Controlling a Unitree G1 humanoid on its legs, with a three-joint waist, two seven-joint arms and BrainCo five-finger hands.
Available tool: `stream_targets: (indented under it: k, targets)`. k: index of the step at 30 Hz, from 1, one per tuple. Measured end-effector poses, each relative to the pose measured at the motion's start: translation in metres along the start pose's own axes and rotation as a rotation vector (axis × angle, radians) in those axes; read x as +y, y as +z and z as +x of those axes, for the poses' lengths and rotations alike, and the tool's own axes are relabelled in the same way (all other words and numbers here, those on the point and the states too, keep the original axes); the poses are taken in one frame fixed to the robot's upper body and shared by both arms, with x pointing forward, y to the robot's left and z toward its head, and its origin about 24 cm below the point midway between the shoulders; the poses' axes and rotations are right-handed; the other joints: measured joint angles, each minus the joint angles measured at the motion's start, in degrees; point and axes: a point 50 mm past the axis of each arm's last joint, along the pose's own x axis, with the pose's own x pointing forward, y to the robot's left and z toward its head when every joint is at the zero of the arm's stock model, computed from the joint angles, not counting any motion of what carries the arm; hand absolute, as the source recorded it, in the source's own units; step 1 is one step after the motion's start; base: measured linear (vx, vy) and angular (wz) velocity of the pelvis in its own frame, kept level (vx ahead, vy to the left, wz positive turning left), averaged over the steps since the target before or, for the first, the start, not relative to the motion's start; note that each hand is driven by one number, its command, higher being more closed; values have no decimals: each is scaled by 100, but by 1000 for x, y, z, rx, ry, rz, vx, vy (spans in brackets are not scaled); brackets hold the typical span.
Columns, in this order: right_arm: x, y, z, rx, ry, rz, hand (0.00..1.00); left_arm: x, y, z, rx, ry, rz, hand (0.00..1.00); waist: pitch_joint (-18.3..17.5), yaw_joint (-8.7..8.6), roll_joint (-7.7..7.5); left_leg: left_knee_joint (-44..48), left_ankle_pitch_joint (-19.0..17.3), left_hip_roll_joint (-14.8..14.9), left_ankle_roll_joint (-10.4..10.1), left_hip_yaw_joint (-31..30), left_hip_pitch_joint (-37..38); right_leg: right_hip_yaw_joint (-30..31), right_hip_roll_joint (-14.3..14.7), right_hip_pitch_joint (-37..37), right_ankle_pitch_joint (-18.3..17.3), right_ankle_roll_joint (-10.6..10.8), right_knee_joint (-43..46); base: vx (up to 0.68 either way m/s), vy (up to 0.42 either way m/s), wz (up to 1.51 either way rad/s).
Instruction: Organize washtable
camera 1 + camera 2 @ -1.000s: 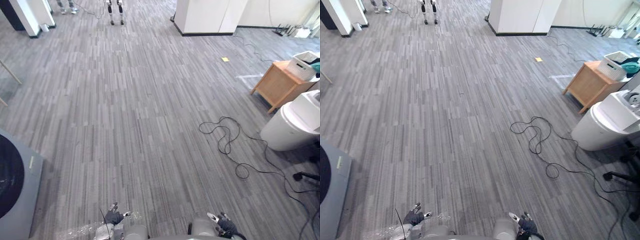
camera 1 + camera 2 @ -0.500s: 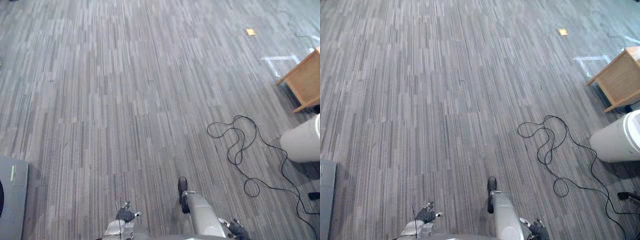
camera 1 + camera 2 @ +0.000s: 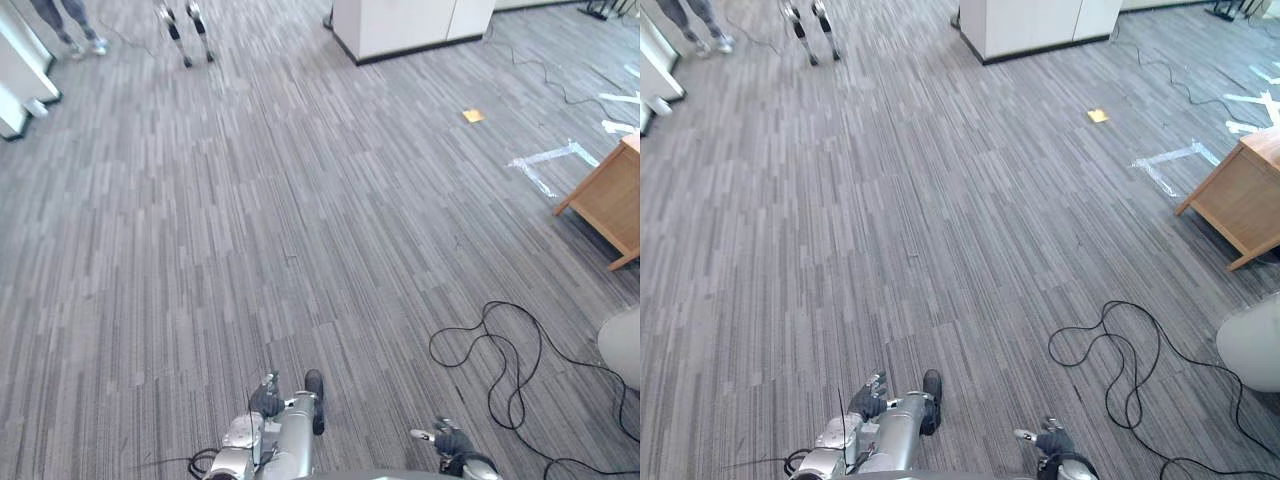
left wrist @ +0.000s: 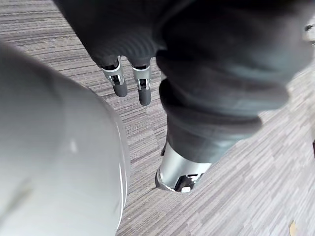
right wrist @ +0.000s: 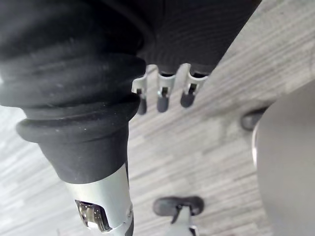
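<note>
Down in the left eye view, the left hand [image 3: 266, 398] and the right hand [image 3: 448, 440] are hanging low at the bottom edge, both over grey striped carpet [image 3: 300, 220]. The wooden table [image 3: 610, 195] is standing at the far right edge, well apart from both hands. A white cabinet [image 3: 400, 25] is sitting at the far end of the floor, a person [image 3: 65, 20] is standing at the top left, and a yellow note [image 3: 473, 116] is lying near some white tape marks [image 3: 545, 160]. A white bin [image 3: 625, 345] is peeking in just below the table.

The right eye view is showing the same layout.

In the left wrist view, the left hand's fingers [image 4: 143, 93] are hanging straight and side by side over the carpet, touching nothing; the thumb seems to be sticking out apart from them, though it is hard to be sure.

In the right wrist view, the right hand's fingers [image 5: 163, 101] are resting straight in a row, slightly apart, over bare carpet.
</note>
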Motion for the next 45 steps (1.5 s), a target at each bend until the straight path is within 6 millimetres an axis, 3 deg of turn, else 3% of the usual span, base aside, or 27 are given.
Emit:
stream_targets:
  k: [3, 5, 6, 7, 9, 10, 12, 13, 15, 17, 18, 20, 22, 23, 24, 26, 28, 32, 33, 34, 36, 39, 41, 42, 43, 44, 45]
  targets:
    - [10, -11, -2, 42, 33, -10, 0, 12, -10, -4, 34, 21, 8, 0, -275, 2, -462, -59, -202, -293, 381, 414, 403, 457, -224, -279, 343, 553, 1026, 567, 266, 4]
    - [16, -18, -4, 56, 42, 14, 0, 17, -21, -8, 71, 26, 9, 0, -403, -20, -626, -374, -626, -510, 399, 489, 1061, 666, -97, -722, 1153, 1758, 2480, 561, 224, -2]
    - [17, -18, -4, 53, 42, 28, 0, 18, -23, -9, 79, 29, 10, 0, -396, -42, -651, -481, -726, -568, 440, 484, 1262, 697, -29, -876, 1580, 1827, 3000, 560, 207, 14]
    - [17, -17, -4, 46, 42, 48, 0, 20, -30, -11, 105, 33, -1, 0, -404, -176, -670, -713, -977, -745, 470, 402, 1831, 514, 102, -1600, 1953, 1850, 4730, 456, 149, 15]
    - [17, -12, -3, 22, 49, 75, 0, 20, -37, -13, 134, 35, -21, 0, -396, -283, -628, -1061, -1139, -857, 499, 331, 2547, -67, 56, -2310, 1196, 1734, 5735, 432, 103, 12]
    - [17, -9, -3, 7, 48, 89, 0, 19, -39, -14, 142, 34, -20, 0, -387, -319, -598, -1188, -1151, -876, 499, 280, 2781, -287, 23, -2495, 921, 1657, 5802, 498, 92, 27]
    - [10, -5, -3, -32, 20, 177, 0, 16, -45, -15, 174, 21, -6, 0, -361, -443, -521, -1583, -1228, -878, 546, -22, 3524, -746, 7, -3193, -28, 915, 5080, 506, 33, 65]
    - [8, -3, -3, -46, 9, 210, 0, 14, -42, -13, 168, 17, -8, 0, -341, -517, -488, -1636, -1301, -847, 556, -209, 3684, -783, 5, -3401, -113, 800, 4421, 519, -48, 102]
    - [-6, -1, -4, -60, -35, 248, 0, 10, -41, -12, 165, 8, -18, 0, -275, -636, -320, -1642, -1571, -693, 530, -648, 3954, -583, -31, -3615, 255, 823, 1965, 545, -101, 114]
    - [-12, -8, -6, -35, -61, 247, 0, 8, -45, -14, 176, 20, -54, 0, -281, -639, -380, -1724, -1740, -688, 439, -855, 4180, -485, -340, -3689, 800, 1061, 177, 660, -189, 107]
    - [-14, -13, -7, -14, -75, 255, 0, 10, -49, -16, 190, 37, -76, 0, -284, -657, -389, -1760, -1897, -630, 381, -983, 4351, -456, -440, -3779, 800, 1075, 114, 796, -272, 122]
    - [-20, -23, -10, 23, -105, 291, 0, 14, -65, -24, 240, 86, -153, 0, -374, -654, -226, -1267, -2092, -366, 318, -1224, 4463, -457, -194, -3817, 1533, 941, 765, 741, -281, 82]
    - [-36, -26, -14, 24, -154, 325, 0, 9, -81, -33, 278, 154, -319, 0, -490, -636, 240, 846, -1703, 114, 214, -1087, 3608, -802, 110, -3494, 1639, 764, 932, 833, -308, 34]
    - [-40, -24, -14, 17, -162, 321, 0, 10, -87, -36, 293, 195, -407, 0, -498, -613, 402, 1927, -729, 348, -14, -907, 3172, -888, 320, -3214, 1416, 557, 929, 746, -220, -15]
    - [-39, -23, -13, 16, -156, 314, 0, 14, -89, -38, 301, 224, -454, 0, -438, -504, 318, 2717, 340, 657, 2, -579, 2863, -826, 444, -2799, 1284, 374, 775, 740, -226, -26]
    - [-36, -26, -13, 28, -150, 311, 0, 20, -85, -36, 282, 232, -458, 0, -365, -425, 246, 3724, -424, 1066, 223, -110, 2483, -764, 579, -1996, 1170, 197, 428, 599, -208, -24]
    - [-30, -27, -12, 40, -122, 266, 0, 26, -79, -34, 248, 239, -462, 0, -361, -303, 73, 3905, -863, 950, 162, -113, 1982, -705, 533, -1411, 927, 24, 191, 509, -156, -7]
    - [-24, -17, -8, 24, -88, 217, 0, 32, -76, -34, 216, 269, -553, 0, -316, -219, 21, 1259, -1214, 212, -162, -230, 862, -807, 330, -902, 279, 111, 98, 381, -4, 18]
    - [-25, -16, -8, 26, -82, 192, 0, 32, -80, -37, 228, 274, -564, 0, -330, -114, 86, -339, -904, -37, -565, -459, 848, -753, 313, -758, 168, 160, -4, 406, 180, -33]
    - [-25, -17, -8, 34, -77, 164, 0, 31, -87, -41, 252, 284, -576, 0, -342, 60, 165, -736, -261, -43, -773, -587, 807, -549, 362, -562, 79, 159, -184, 439, 216, -58]
    - [-18, -20, -8, 46, -59, 144, 0, 32, -105, -54, 303, 311, -591, 0, -401, 202, 123, -383, -17, -184, -439, -473, 692, -244, 260, -406, -182, 141, -246, 483, 233, -39]
    - [-5, -33, -9, 100, -35, 152, 0, 37, -126, -70, 364, 383, -661, 0, -641, 209, -210, -157, -422, -584, 237, -22, 866, 355, -130, -686, -386, 201, 633, 617, 270, -16]
    - [-5, -35, -10, 101, -42, 177, 0, 37, -130, -74, 374, 397, -666, 0, -661, 233, -255, -199, -724, -741, 431, 175, 1166, 728, -103, -1012, -527, 779, 1889, 482, 243, -32]
    - [-5, -36, -10, 101, -51, 208, 0, 39, -131, -74, 377, 405, -660, 0, -649, 228, -330, -207, -979, -885, 509, 295, 1473, 1120, -6, -1352, -348, 1575, 3119, 400, 190, -25]
    - [-5, -36, -10, 99, -54, 223, 0, 41, -132, -75, 382, 411, -656, 0, -647, 184, -355, -216, -1093, -952, 533, 301, 1644, 1222, 54, -1493, -142, 1835, 3640, 399, 168, -14]
    - [-4, -35, -10, 89, -58, 246, 0, 43, -133, -77, 391, 410, -634, 0, -622, 80, -340, -297, -1317, -1063, 519, 274, 2033, 1113, 105, -1706, 306, 1824, 4547, 412, 147, -4]
    - [-4, -32, -9, 75, -56, 250, 0, 44, -131, -75, 389, 395, -606, 0, -571, -9, -392, -442, -1487, -1131, 619, 221, 2451, 700, 72, -1972, 320, 1769, 5234, 415, 130, -5]
